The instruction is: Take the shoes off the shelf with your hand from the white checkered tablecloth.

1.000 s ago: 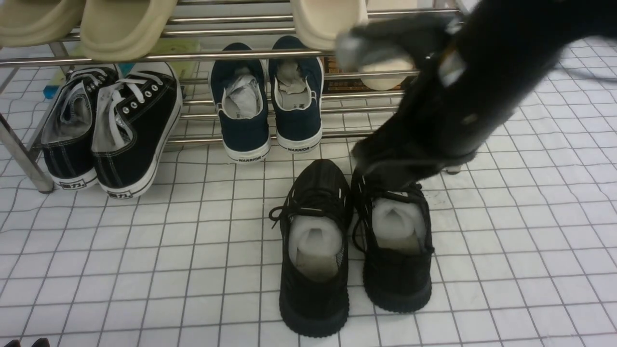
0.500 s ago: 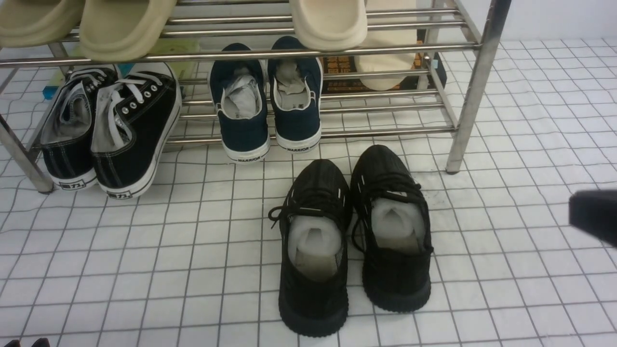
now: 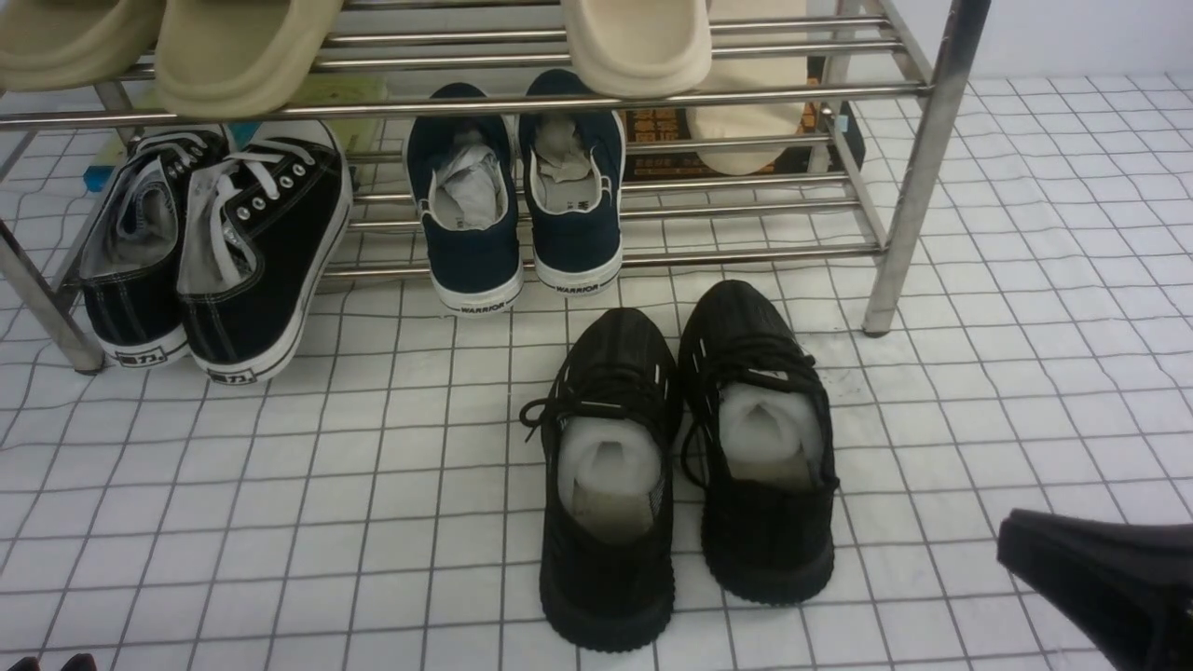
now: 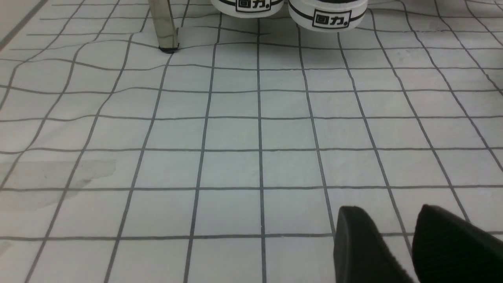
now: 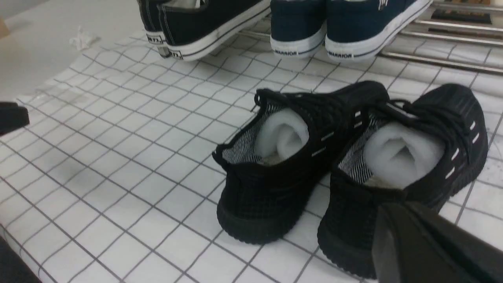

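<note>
White checkered tablecloth (image 3: 280, 485) carries the black knit sneakers (image 3: 685, 457), side by side just before the chrome shoe rack (image 3: 918, 177), already off it. You'd find them light and soft (stuffed); pinch a heel collar. Your right gripper (image 3: 1104, 582) has dropped lower since, shut and empty; left gripper (image 4: 397, 236) slightly parted, empty

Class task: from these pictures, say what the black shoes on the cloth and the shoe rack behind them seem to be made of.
Black shoes: probably knit fabric, matte, with a fine ribbed weave; the white stuffing looks like foam. Rack: apparently polished metal, since its bars and legs shine and reflect.
</note>
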Robot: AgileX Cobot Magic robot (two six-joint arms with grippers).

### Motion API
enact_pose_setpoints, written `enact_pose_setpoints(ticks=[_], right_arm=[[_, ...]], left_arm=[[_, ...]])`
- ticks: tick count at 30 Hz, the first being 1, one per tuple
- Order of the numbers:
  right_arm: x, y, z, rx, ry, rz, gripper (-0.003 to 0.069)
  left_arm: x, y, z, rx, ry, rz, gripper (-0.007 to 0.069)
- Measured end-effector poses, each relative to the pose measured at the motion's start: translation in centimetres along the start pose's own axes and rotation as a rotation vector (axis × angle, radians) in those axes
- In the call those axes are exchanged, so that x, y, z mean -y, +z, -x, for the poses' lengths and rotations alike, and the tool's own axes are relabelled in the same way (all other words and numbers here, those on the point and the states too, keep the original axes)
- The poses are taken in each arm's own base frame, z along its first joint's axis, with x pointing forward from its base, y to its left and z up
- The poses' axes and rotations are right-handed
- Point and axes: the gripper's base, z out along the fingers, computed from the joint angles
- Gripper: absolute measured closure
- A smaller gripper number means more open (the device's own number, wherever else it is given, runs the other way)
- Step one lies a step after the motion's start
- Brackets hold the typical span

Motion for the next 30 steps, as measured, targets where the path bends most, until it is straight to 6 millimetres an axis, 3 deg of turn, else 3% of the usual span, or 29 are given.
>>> enact_pose_setpoints(ticks=[14, 19, 23, 30], right_arm=[[0.1, 0.0, -0.6, -0.024, 0.000, -0.006, 0.0659], [0.5, -1.3, -1.0, 0.013, -0.101, -0.018, 0.0657], [2.2, -3.0, -3.2, 0.029, -0.186, -0.148, 0.0655], [4.4, -4.7, -7.9, 0.065, -0.128, -0.392, 0.0649]], left_arm=[[0.0, 0.0, 0.0, 0.000, 0.000, 0.000, 0.0385], [0.0, 0.0, 0.0, 0.000, 0.000, 0.000, 0.0385], [0.0, 0.0, 0.0, 0.000, 0.000, 0.000, 0.0385], [0.0, 0.0, 0.0, 0.000, 0.000, 0.000, 0.0385]])
